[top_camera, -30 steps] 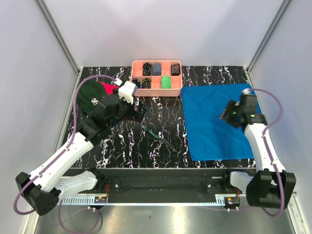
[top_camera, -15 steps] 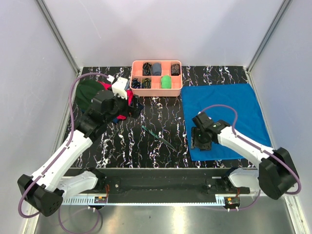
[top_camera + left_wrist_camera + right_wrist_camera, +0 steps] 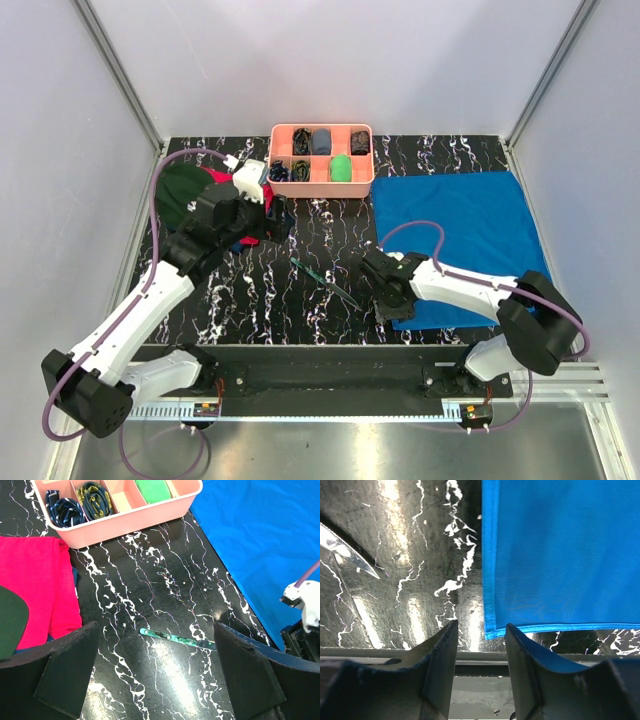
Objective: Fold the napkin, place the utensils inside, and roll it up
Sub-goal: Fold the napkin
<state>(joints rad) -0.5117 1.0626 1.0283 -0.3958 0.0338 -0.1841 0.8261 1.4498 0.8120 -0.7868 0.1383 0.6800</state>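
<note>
The napkin (image 3: 460, 240) is a bright blue cloth spread flat on the right half of the bench (image 3: 250, 300), a black top veined with white. It is close to square, with light wrinkles and a narrow stitched hem. Its left edge runs straight from the near side toward the pink tray (image 3: 320, 190), and its far edge lies level with the tray's front wall. The right wrist view shows the near-left corner of the napkin (image 3: 560, 555) lying flat, hem down on the glossy top.

The utensils (image 3: 325, 282) lie mid-bench, just left of the napkin and apart from it. They show as one slim teal-green strip whose long axis runs diagonally from far-left to near-right. In the left wrist view the utensils (image 3: 175, 639) lie almost crosswise, the paler end to the left.

The right gripper (image 3: 388, 305) is low over the napkin's near-left corner. In its own camera the right gripper (image 3: 481, 635) is partly spread, the corner showing in the gap and nothing pinched. Whether it touches the cloth cannot be told.

The left gripper (image 3: 272, 215) hangs near the tray, over the red cloth (image 3: 225, 180). It is spread wide and holds nothing (image 3: 160, 680).

The dark green cap (image 3: 180, 195) is mostly behind that arm, with its front hidden.
</note>
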